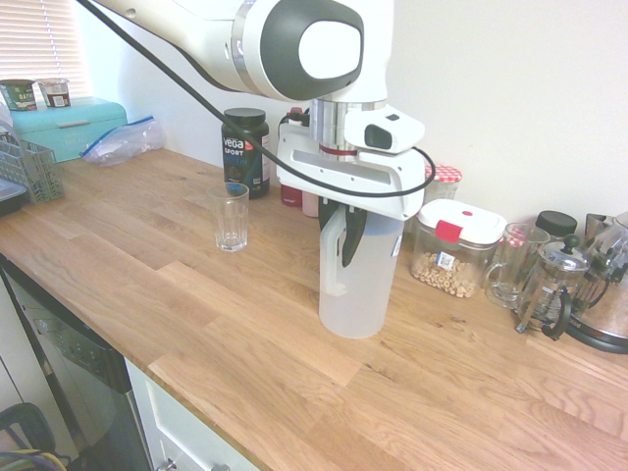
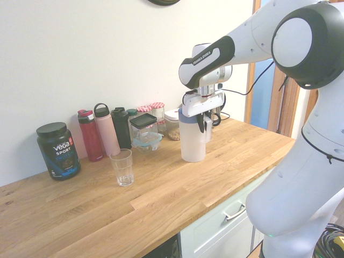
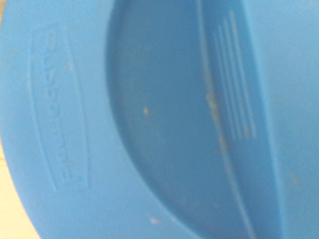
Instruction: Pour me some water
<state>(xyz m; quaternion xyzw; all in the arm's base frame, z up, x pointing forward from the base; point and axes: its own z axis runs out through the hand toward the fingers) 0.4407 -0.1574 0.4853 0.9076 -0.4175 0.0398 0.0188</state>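
Standing upright on the pale wooden countertop [image 1: 196,324], the tall frosted translucent plastic jug [image 1: 358,285] with its blue lid [image 3: 149,124] sits directly beneath the white arm's two-finger gripper [image 1: 345,234], which points straight down over it. The dark fingers [image 2: 201,124] reach down past the lid on the side of the white handle [image 1: 332,250], and the jaws are nearly closed, clamped on that handle. Water inside the jug cannot be made out through the frosted wall. In the first exterior view, a clear empty drinking glass [image 1: 232,217] stands at about ten o'clock from the jug, well apart from it, with a black protein-powder tub [image 1: 245,149] just behind the glass. At about three o'clock from the jug sits a clear storage box with a white lid and red latch [image 1: 457,247], and further that way a glass French press [image 1: 551,287]. The wrist view is filled by the blue lid, with raised lettering and a ribbed patch.
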